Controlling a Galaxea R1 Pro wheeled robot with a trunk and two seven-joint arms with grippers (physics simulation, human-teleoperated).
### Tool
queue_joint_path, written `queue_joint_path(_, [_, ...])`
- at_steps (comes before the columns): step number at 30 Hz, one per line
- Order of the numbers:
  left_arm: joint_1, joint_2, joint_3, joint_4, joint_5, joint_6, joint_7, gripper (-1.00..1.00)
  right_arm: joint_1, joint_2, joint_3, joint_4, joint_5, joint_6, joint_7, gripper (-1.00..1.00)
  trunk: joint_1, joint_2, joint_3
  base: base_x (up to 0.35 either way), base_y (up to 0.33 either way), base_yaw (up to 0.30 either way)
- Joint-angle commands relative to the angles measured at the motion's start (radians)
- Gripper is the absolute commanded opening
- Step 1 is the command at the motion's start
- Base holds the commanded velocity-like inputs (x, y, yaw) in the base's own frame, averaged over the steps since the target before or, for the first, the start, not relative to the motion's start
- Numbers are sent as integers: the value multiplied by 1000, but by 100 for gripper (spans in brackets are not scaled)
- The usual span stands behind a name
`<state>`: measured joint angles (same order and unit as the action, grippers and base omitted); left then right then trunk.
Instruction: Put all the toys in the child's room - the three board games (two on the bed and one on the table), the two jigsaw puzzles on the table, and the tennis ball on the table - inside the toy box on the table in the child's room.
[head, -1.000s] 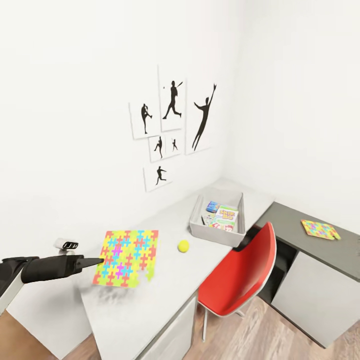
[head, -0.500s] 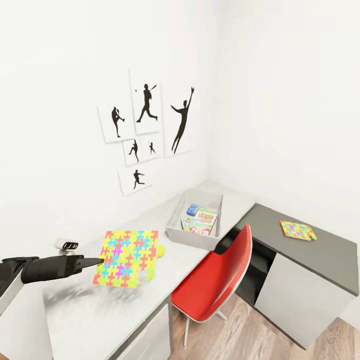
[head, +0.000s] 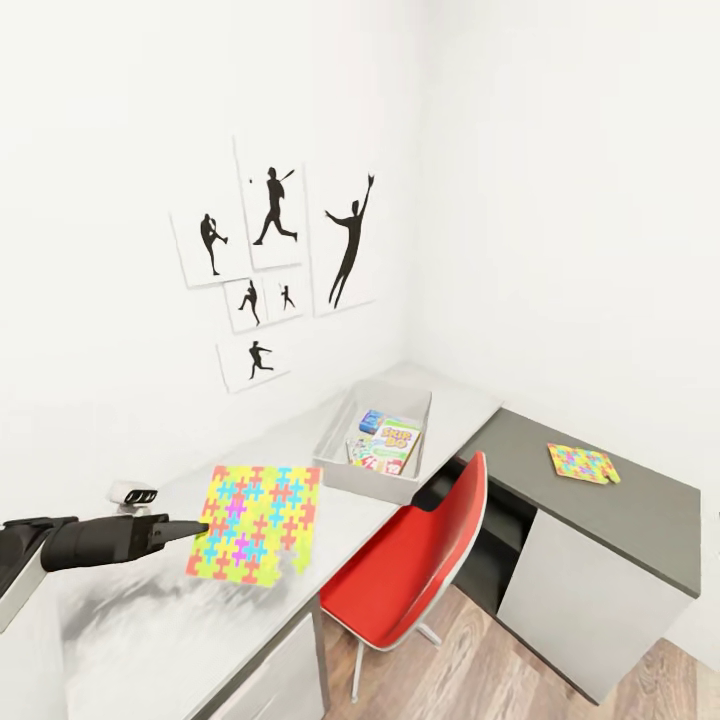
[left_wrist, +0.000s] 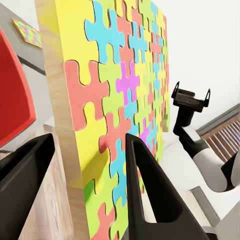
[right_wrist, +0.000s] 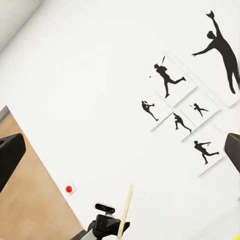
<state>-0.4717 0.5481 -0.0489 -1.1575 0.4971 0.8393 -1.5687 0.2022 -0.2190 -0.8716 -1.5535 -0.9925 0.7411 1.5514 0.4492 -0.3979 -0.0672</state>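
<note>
Clearly, one jigsaw (head: 255, 521) is held above the table (head: 330, 440) by the left gripper (head: 196, 528), clamped on its edge. Its wooden side between the fingers (left_wrist: 150, 195) is seen from the left wrist. The toy box (head: 378, 443) holds board games (head: 390, 445); another jigsaw (head: 582, 463) lies on the dark part. The right gripper (right_wrist: 120, 152) is spread wide, empty, facing the sports pictures (right_wrist: 192, 107).

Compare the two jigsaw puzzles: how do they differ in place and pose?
The near jigsaw puzzle is held at its edge by the left gripper, lifted over the light grey desk top and tilted. The far jigsaw puzzle lies flat and untouched on the dark grey desk top, where it looks smaller. Both share a multicoloured interlocking pattern.
</note>
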Motion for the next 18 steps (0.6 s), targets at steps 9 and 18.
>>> queue_joint_path(9, [-1,1,-2,-1,5,11,-2,-100,0,0,0,0,-3,12,1,100,1,-2,0,126,-189,-20])
queue_joint_path(18, [0,1,-2,-9,6,14,-2,-100,0,-1,0,0,-3,12,1,100,1,-2,12,161,-181,-150])
